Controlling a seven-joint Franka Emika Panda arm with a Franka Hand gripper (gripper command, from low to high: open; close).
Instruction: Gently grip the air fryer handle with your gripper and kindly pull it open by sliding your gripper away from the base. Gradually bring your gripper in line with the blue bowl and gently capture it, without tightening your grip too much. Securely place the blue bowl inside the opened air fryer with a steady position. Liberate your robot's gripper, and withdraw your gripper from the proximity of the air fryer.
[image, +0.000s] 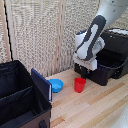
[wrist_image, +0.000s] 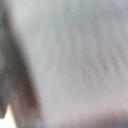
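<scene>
Air fryer (image: 111, 57) drawer faces the red cup (image: 80, 84) — pincer (image: 83, 74) at its front, opening indiscernible.

Red cup (image: 80, 84) near black air fryer (image: 20, 100).

air fryer (image: 111, 60): black plastic, slight sheen
blue bowl (image: 56, 85): smooth glossy plastic
red cup (image: 79, 84): smooth plastic
table (image: 95, 107): light wood, matt grain
black case (image: 20, 102): matt fabric
backdrop (image: 35, 35): woven textured screen
</scene>
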